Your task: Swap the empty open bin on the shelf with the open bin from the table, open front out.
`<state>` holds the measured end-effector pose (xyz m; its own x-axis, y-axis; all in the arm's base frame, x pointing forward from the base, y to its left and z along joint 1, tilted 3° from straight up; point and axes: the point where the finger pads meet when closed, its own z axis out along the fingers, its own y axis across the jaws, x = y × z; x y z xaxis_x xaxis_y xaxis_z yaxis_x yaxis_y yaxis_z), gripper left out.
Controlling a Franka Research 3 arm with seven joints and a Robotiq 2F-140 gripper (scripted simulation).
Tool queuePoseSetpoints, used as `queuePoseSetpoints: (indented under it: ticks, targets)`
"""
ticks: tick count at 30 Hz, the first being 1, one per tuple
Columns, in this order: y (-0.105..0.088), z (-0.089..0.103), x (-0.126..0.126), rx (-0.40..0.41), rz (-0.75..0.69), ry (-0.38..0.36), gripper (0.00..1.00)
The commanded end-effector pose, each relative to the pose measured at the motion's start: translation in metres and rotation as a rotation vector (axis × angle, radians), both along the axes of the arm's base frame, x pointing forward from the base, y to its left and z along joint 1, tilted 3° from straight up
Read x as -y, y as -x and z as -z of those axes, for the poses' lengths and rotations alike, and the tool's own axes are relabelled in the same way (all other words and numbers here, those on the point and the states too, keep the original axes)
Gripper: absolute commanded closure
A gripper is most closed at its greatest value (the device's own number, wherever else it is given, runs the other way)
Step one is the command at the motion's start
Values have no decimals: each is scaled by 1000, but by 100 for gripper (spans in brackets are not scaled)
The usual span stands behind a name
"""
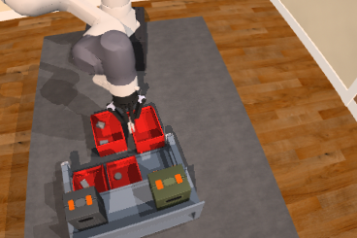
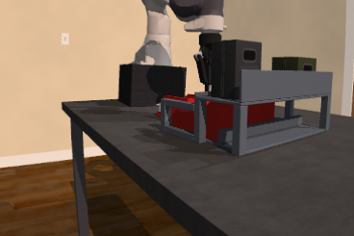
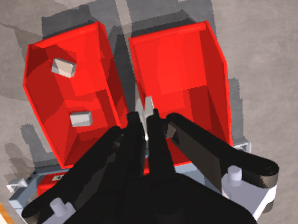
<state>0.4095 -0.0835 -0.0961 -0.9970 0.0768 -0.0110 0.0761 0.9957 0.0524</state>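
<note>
The empty red bin (image 1: 149,132) (image 3: 180,65) is on the robot's side of the shelf (image 1: 146,223) (image 2: 286,86), its near end close to the shelf's edge. My gripper (image 1: 130,126) (image 3: 146,106) is shut on its left side wall in the wrist view, one fingertip inside the bin and one outside. Whether its base touches the table is hidden. The red bin with parts (image 1: 114,136) (image 3: 92,95) stands to its left, a narrow gap between them. It holds two grey parts, one (image 3: 63,67) farther out and one (image 3: 81,119) nearer the shelf. The shelf's right place (image 1: 156,160) is vacant.
Two other red bins, one (image 1: 98,176) at the left and one (image 1: 130,168) in the middle, sit in the shelf with grey parts inside. A dark grey box (image 1: 87,211) (image 2: 237,68) and an olive box (image 1: 170,193) (image 2: 289,62) stand on the shelf's upper board.
</note>
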Motion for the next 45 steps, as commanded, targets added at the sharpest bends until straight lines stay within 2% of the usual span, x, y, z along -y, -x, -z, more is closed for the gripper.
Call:
queuePoseSetpoints:
  ticks: [1,8,20,22,33,45]
  targets:
    - [-1,-3,0,1,5,-1,100]
    - [-1,-12,0,1,5,-1,100]
    - [0,-45,2,1,5,-1,100]
    - [0,-45,2,1,5,-1,100]
    - [0,-74,4,1,5,-1,100]
    - [1,-84,4,1,5,-1,100]
